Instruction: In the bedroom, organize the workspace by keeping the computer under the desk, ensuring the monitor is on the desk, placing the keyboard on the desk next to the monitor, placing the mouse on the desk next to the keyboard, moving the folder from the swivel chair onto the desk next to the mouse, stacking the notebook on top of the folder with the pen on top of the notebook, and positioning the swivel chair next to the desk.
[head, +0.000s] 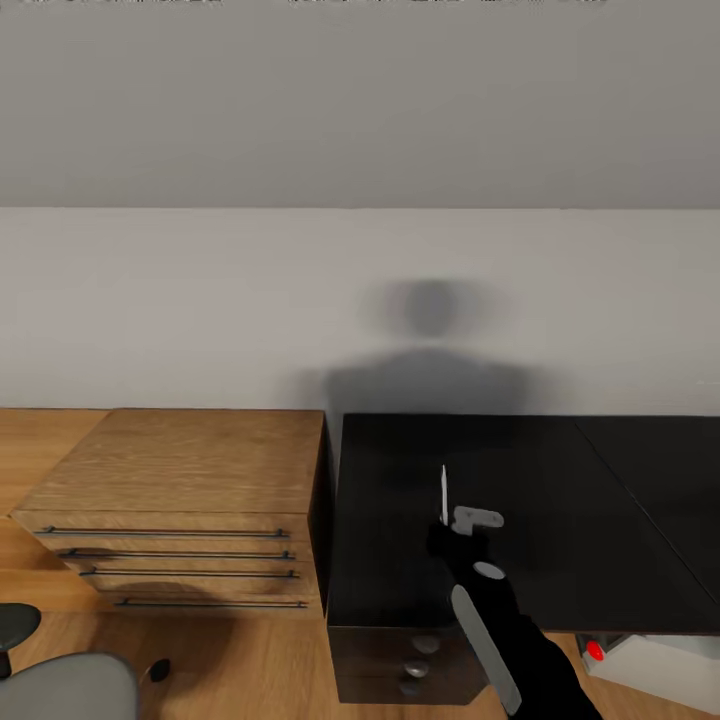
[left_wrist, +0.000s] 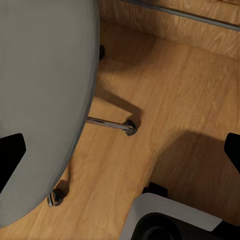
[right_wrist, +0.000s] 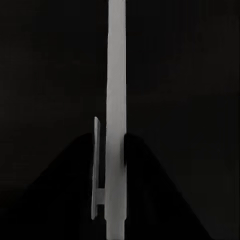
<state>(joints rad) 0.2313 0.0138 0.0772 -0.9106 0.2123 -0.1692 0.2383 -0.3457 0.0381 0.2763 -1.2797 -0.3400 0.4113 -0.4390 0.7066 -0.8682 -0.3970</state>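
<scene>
Currently the right gripper (head: 446, 528) is holding a thin white pen, clamped over the desk (head: 560, 540); next: carrying it to the right.

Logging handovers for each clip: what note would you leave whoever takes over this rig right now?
Left gripper: open, above the swivel chair seat and the floor.
Right gripper: shut on a thin pale pen, held over the desk.
Done: computer sits under the desk.
Left: put the pen on top of the notebook, then probably the other placements, with the chair last.
</scene>
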